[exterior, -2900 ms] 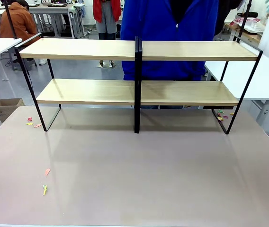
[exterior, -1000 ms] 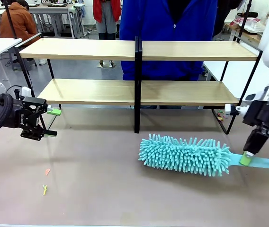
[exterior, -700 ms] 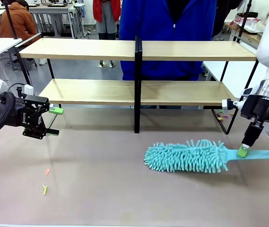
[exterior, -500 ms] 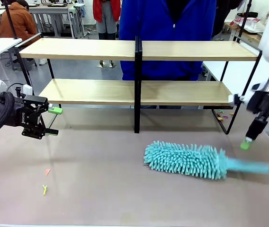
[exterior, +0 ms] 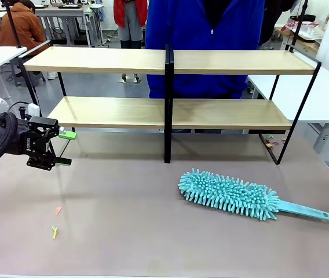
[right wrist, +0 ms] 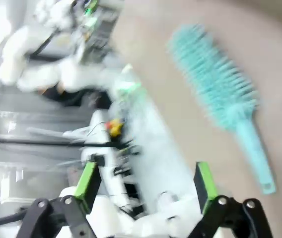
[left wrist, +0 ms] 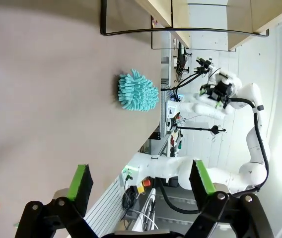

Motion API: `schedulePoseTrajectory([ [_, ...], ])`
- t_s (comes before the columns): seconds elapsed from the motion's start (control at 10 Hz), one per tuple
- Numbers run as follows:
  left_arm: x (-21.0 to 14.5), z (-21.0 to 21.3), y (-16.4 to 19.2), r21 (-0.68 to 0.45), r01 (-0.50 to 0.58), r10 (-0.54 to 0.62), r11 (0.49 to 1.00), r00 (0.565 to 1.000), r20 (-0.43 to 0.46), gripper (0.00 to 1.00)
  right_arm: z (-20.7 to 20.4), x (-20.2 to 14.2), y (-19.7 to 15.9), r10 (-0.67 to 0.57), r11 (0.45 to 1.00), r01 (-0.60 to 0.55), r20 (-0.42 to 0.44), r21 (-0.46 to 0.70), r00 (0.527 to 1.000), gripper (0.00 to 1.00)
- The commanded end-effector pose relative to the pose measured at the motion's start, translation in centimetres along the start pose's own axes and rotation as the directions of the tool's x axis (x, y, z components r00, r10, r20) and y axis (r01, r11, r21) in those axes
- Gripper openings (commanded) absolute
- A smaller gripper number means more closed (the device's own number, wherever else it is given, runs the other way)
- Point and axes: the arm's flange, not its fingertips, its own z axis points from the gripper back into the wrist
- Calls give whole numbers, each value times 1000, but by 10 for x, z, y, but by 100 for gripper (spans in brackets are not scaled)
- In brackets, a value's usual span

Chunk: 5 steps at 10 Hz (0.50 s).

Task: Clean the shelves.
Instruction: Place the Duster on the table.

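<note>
Front view: the wide two-tier shelves [exterior: 170,87] of long light-wood boards in a thin black metal frame are standing at the far side of the grey-brown table [exterior: 130,231], with a person in a blue jacket [exterior: 205,35] standing behind them. Both boards are looking bare and clean. A teal fluffy microfibre duster with a flat plastic handle [exterior: 234,196] is lying loose on the table in front of the rack's right half, apart from it — probably set down there because the wiping is finished. The left gripper [exterior: 65,149] is hovering low beside the rack's left leg, jaws spread and grasping nothing, seemingly parked clear of the work. Small coloured paper scraps [exterior: 55,223] are sitting on the table near it.

Left wrist view: the left gripper's green-padded jaws [left wrist: 141,181] are standing wide apart over bare table, with the duster's head [left wrist: 137,91] well beyond them.

Right wrist view: the picture is blurry, but the right gripper [right wrist: 146,181] seems to be holding its jaws released — the duster [right wrist: 215,94] is lying free, well apart from them.
</note>
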Motion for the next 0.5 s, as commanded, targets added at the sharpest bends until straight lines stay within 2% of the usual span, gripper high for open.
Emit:
schedulePoseTrajectory([
  [0.0, 0, -1, 0, -28, 18, -17, 999, 1000, 14, 100, -45, -18, -15, -177, 962, 178, -25, 207, 984, 100],
  [0.1, 0, -1, 0, -28, 18, -17, 999, 1000, 14, 100, 0, 0, 0, 0, 1000, 0, 0, 0, 1000, 100],
  [0.4, 0, -1, 0, -28, 18, -17, 999, 1000, 14, 100, 0, 0, 0, 0, 1000, 0, 0, 0, 1000, 100],
])
